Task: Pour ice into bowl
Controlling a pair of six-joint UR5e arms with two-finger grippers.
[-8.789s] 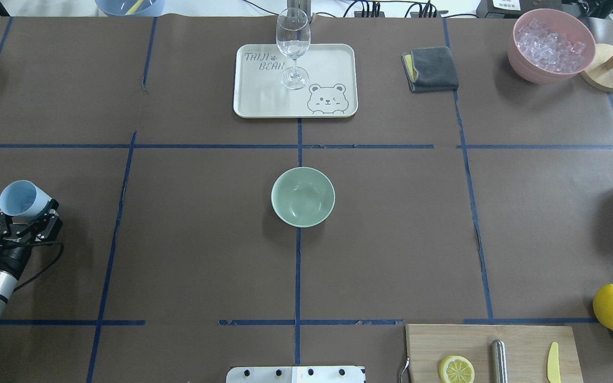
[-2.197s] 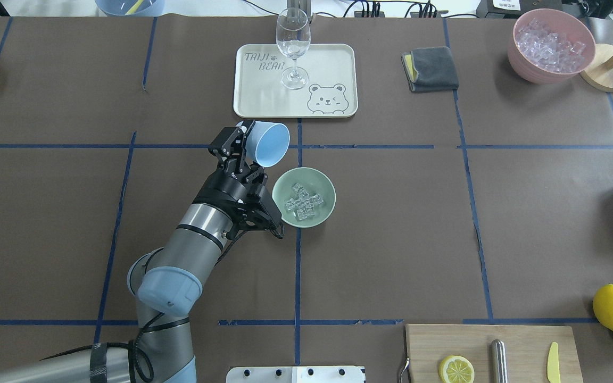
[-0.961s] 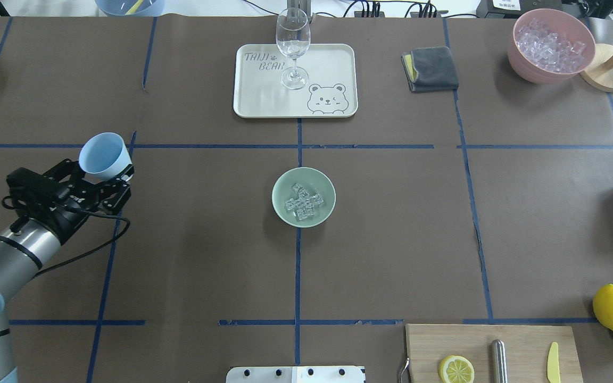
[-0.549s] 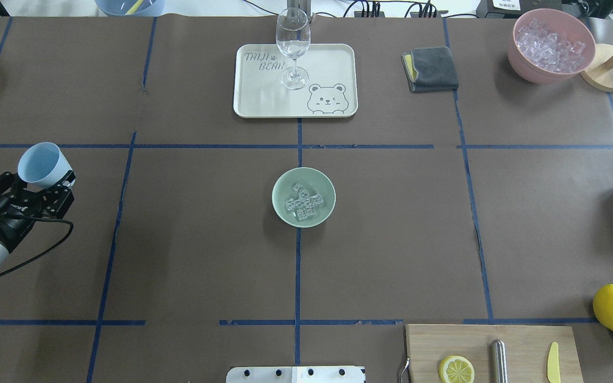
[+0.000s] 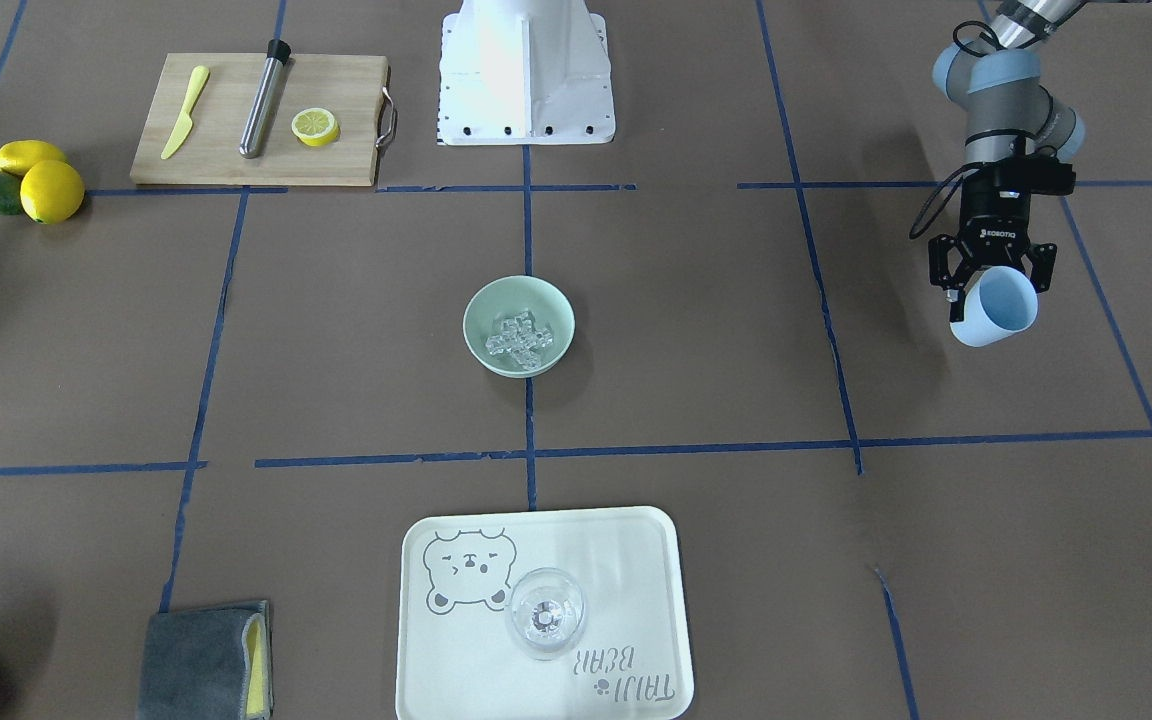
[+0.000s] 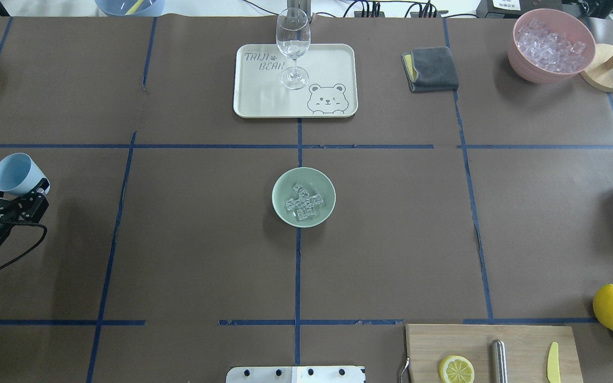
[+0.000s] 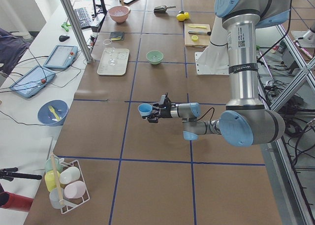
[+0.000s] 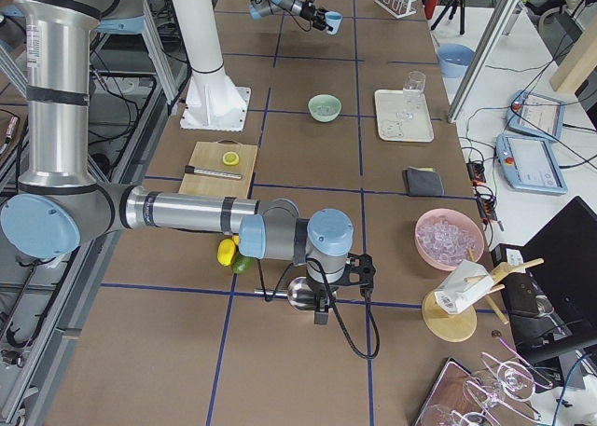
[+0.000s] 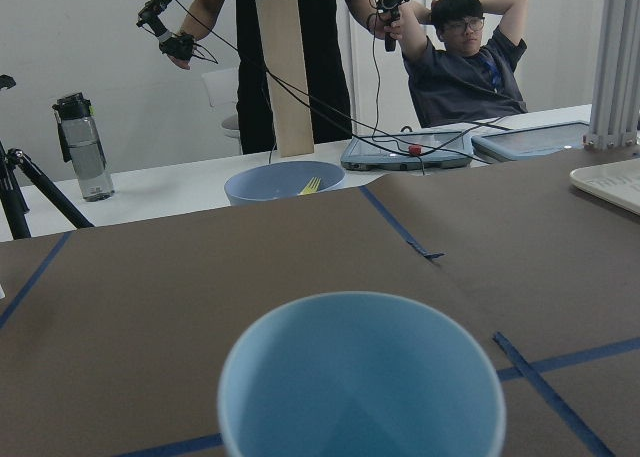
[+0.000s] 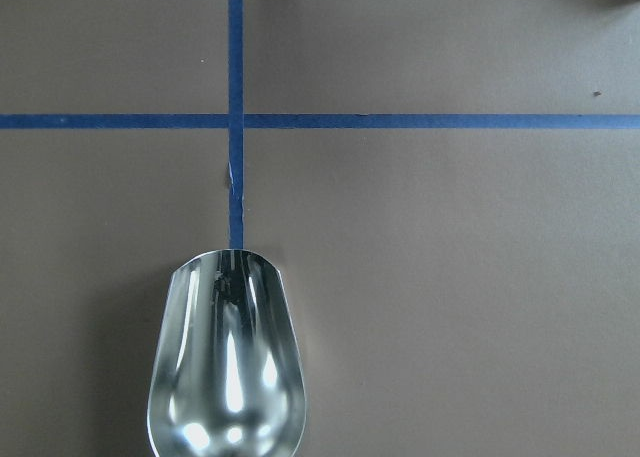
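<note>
Ice: a small heap of clear cubes (image 6: 303, 202) lies inside the bowl, at its middle.
Bowl: the mint-green bowl (image 6: 285, 185) stands upright at the middle of the bench (image 6: 189, 239), on a blue tape line.
Left claw: the left claw (image 6: 19, 187) has its fingers clamped on either side of a pale blue cup (image 6: 15, 173). It is raised above the bench at the far left edge, well apart from the bowl.
Cup: it is about upright, with its mouth turned up. The left wrist view shows only plain blue inside.
Right claw: the right claw (image 8: 315, 294) is well above the right of the bench with a metal scoop (image 10: 227, 357) just below its camera. Its fingers are wide apart.
Change: at the earliest frame the bowl held no ice. About two seconds ago the cup was tipped beside the bowl's far-left rim, with the cubes already in the bowl. The ice has not shifted since. Over the last half second the left claw has drawn further left and a little nearer the robot, its grip on the cup unchanged.
Beyond the bowl: a cream tray (image 6: 338, 58) carries a wine glass (image 6: 292, 42).
Far right: a pink bowl (image 6: 519, 58) holds more ice.
</note>
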